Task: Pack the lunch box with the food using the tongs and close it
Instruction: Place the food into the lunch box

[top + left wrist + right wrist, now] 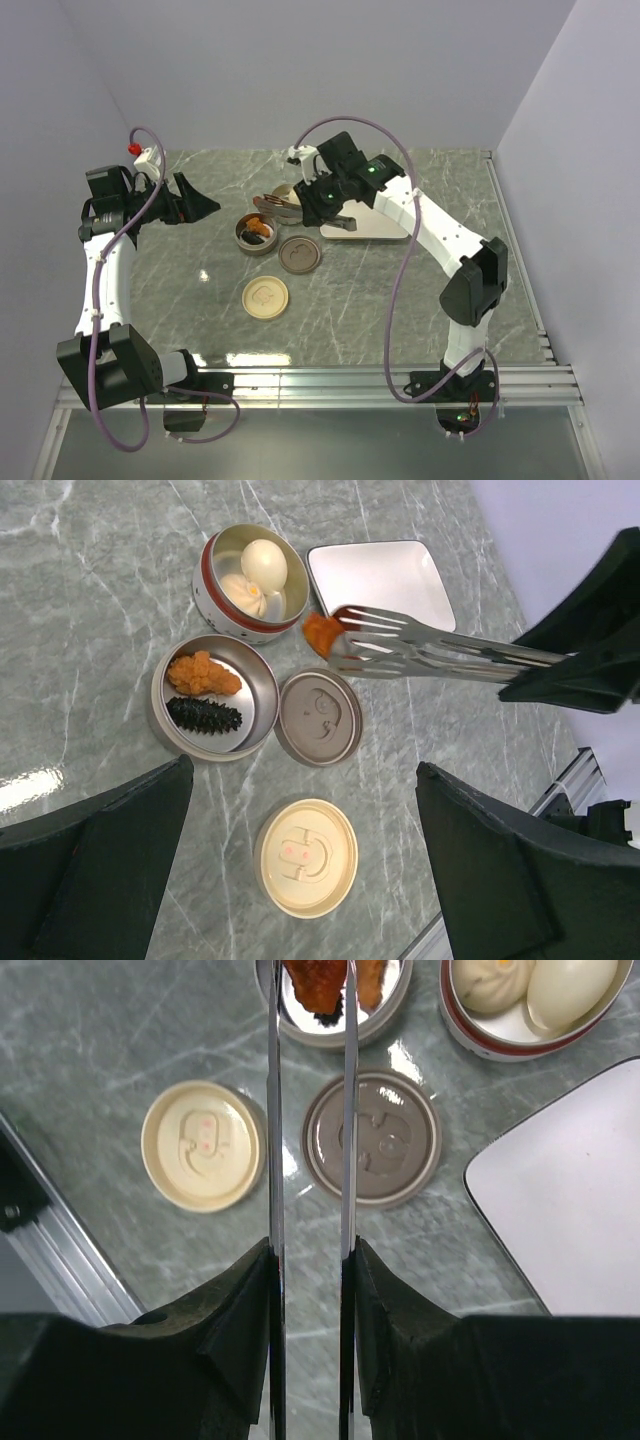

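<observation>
My right hand [310, 1290] grips the tongs [440, 652], which pinch an orange chunk [322, 635] raised just beside the silver tin [158, 712]. That tin already holds an orange piece [203, 672] and the black lump [205, 715]. I'm mid-carry. Next, I judge: centre the tips over the tin, lower, ease the squeeze. My left hand [200, 203] hangs wide, apart from the tin.
</observation>
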`<action>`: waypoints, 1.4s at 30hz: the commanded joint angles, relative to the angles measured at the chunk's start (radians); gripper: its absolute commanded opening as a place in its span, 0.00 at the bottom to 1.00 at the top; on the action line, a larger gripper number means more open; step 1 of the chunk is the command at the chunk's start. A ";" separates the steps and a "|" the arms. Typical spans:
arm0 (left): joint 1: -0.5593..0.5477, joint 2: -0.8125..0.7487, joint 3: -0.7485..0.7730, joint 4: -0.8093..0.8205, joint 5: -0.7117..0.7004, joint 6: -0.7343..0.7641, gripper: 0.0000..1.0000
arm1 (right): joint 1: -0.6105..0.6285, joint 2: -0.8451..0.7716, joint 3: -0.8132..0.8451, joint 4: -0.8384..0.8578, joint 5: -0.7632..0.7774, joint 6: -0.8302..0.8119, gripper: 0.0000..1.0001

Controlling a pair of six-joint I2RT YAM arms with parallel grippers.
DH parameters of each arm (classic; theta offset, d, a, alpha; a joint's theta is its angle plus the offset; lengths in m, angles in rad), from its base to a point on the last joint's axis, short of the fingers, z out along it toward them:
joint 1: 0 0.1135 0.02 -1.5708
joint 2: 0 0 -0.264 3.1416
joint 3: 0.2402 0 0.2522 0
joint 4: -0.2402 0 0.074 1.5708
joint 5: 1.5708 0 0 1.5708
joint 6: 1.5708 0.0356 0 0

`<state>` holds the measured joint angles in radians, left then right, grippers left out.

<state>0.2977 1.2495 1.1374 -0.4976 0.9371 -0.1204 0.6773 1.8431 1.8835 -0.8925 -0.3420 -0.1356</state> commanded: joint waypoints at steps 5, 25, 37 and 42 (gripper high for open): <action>0.003 -0.036 0.009 0.019 0.005 0.005 1.00 | 0.044 0.042 -0.033 0.185 0.044 0.131 0.31; 0.006 -0.032 -0.011 0.044 0.014 -0.027 0.99 | 0.080 0.120 -0.135 0.283 0.101 -0.030 0.32; 0.004 -0.033 -0.007 0.027 0.006 -0.010 0.99 | 0.088 0.153 -0.155 0.314 0.089 -0.131 0.33; 0.004 -0.033 -0.010 0.028 0.005 -0.010 0.99 | 0.093 0.154 -0.147 0.296 0.093 -0.166 0.35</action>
<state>0.2977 1.2423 1.1316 -0.4831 0.9371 -0.1429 0.7589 2.0006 1.7252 -0.6350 -0.2508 -0.2565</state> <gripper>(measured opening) 0.995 0.403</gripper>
